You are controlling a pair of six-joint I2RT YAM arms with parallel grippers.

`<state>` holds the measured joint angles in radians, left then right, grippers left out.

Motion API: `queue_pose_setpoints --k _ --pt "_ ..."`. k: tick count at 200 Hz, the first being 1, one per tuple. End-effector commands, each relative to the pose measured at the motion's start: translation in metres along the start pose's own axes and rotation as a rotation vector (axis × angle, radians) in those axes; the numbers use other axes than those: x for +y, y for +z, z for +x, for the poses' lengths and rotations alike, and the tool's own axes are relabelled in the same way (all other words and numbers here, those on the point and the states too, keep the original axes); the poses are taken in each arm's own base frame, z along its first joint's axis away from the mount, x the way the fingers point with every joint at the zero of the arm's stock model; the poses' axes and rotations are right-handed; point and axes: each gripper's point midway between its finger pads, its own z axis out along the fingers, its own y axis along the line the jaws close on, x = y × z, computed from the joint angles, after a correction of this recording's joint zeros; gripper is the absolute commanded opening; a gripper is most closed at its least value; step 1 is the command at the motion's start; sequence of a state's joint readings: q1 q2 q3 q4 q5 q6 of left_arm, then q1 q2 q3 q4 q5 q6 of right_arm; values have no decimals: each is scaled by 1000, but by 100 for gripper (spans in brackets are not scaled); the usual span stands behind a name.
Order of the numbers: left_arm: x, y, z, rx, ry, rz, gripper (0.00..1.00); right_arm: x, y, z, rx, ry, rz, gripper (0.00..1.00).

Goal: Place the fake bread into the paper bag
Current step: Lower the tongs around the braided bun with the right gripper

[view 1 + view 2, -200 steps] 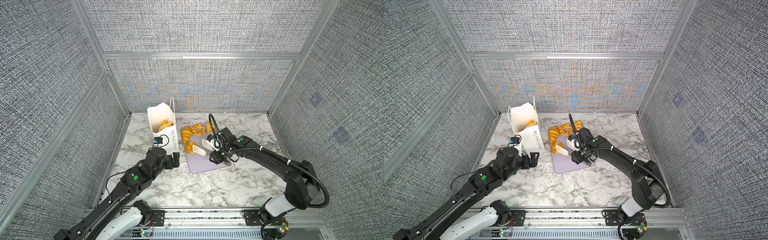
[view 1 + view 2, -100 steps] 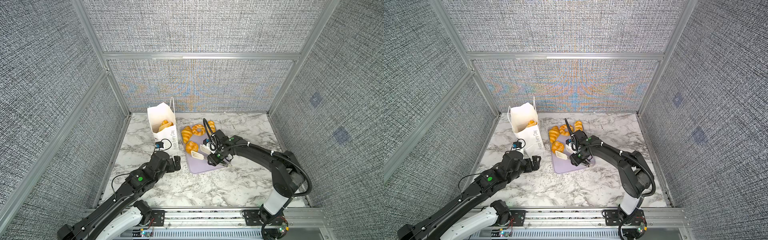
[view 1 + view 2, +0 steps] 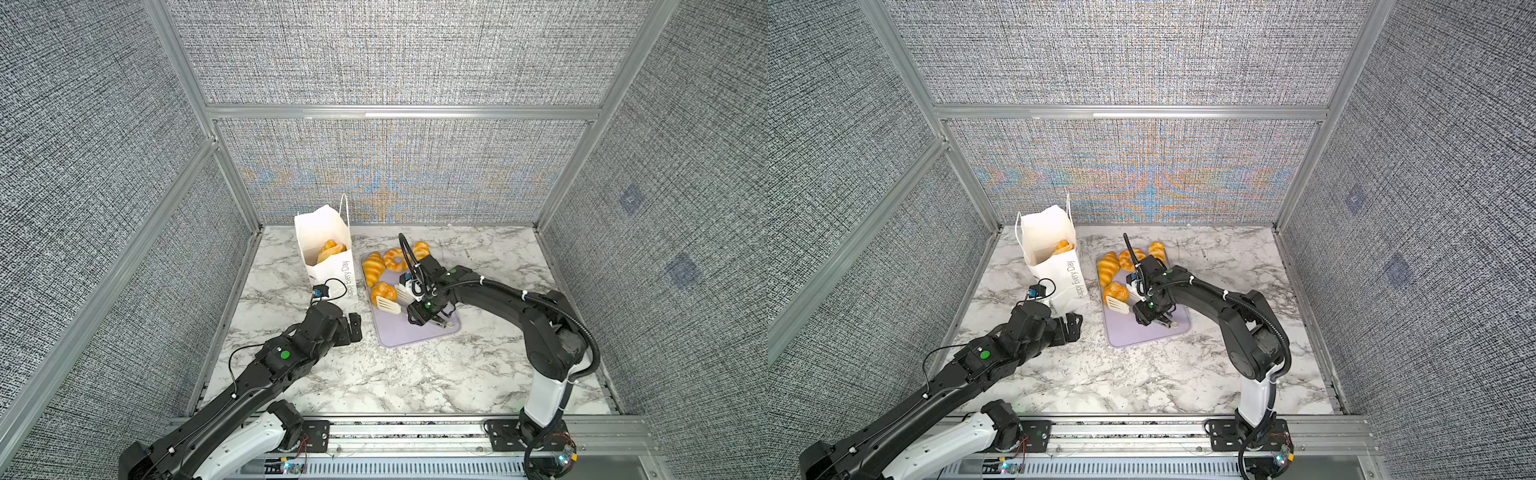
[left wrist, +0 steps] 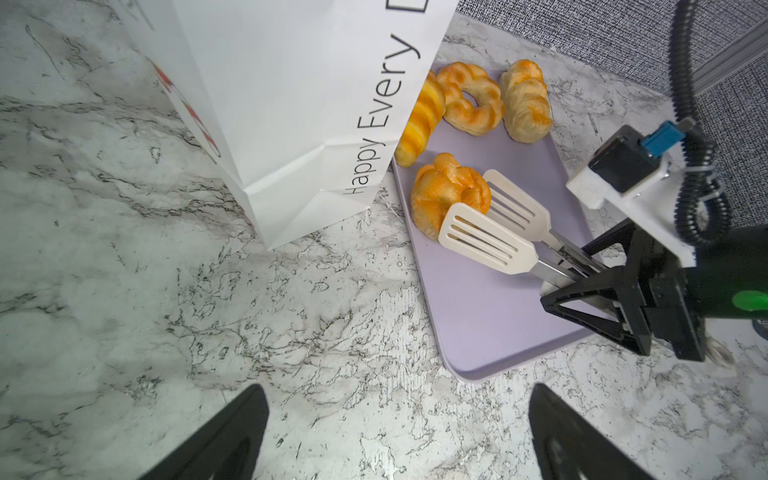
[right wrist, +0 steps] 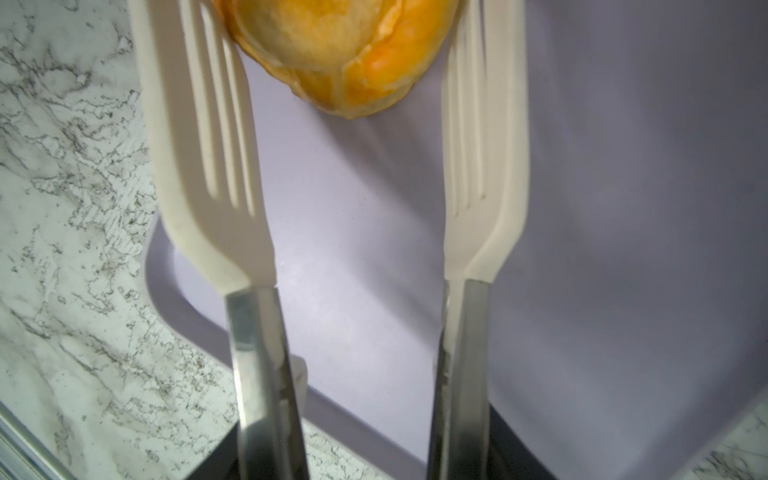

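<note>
Clock read from a top view, twelve at the back wall. On the grey-veined white marble desk (image 3: pixel 415 374), at about ten o'clock from the tray: tall white paper bag (image 3: pixel 320 232) with string handles and grey lettering, upright, mouth open, golden fake bread (image 3: pixel 331 251) already inside. Light and unbraced, so likely to tip or crumple if clipped on the rim during a drop.

Beside it, flat lavender plastic tray (image 3: pixel 407 332), liable to slide under a sideways shove.

Spread wide and empty over bare desk near seven o'clock of the tray: left gripper (image 4: pixel 395 432), apart from the bag, so no help in steadying it. Clenched on the steel arms of the white slotted-blade tongs (image 3: pixel 387 306): right gripper (image 4: pixel 582 282).

Blades parted, flanking only the near end of the glossy orange swirl bun (image 3: pixel 383 289) at the tray's nine o'clock. Shallow bite on a slick, rounded toy, apt to squirt forward on closing or drop mid-carry. Risk too of bumping the striped yellow croissant (image 3: pixel 372 268), ring-shaped pastry (image 3: pixel 395 259) and ridged roll (image 3: pixel 420 249) between eleven and twelve.
</note>
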<state>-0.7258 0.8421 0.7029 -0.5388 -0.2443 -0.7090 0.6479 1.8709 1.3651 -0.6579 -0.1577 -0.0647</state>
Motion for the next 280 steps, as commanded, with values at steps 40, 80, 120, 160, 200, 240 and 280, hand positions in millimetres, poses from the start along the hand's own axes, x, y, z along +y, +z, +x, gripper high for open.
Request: queue_pose_setpoints --k 40,80,120,160,200,240,280 --pt "-4 1 -1 -9 -10 20 99 5 5 -13 -8 -4 -27 61" --pt "-8 6 3 7 -8 31 99 8 7 -14 15 -40 -28 62" --pt "-9 4 -1 -3 -6 31 99 6 8 -5 67 -71 -8 59" --pt "-8 2 -3 -15 -5 26 99 -2 3 10 142 -102 45 46" --pt "-8 2 -4 -19 -5 24 99 -4 -6 12 144 -109 56 40" --pt "-10 0 -8 -27 4 27 99 -3 -14 6 113 -87 47 38" --pt "-15 -1 -13 -36 10 38 99 -2 -25 -1 50 -41 5 38"
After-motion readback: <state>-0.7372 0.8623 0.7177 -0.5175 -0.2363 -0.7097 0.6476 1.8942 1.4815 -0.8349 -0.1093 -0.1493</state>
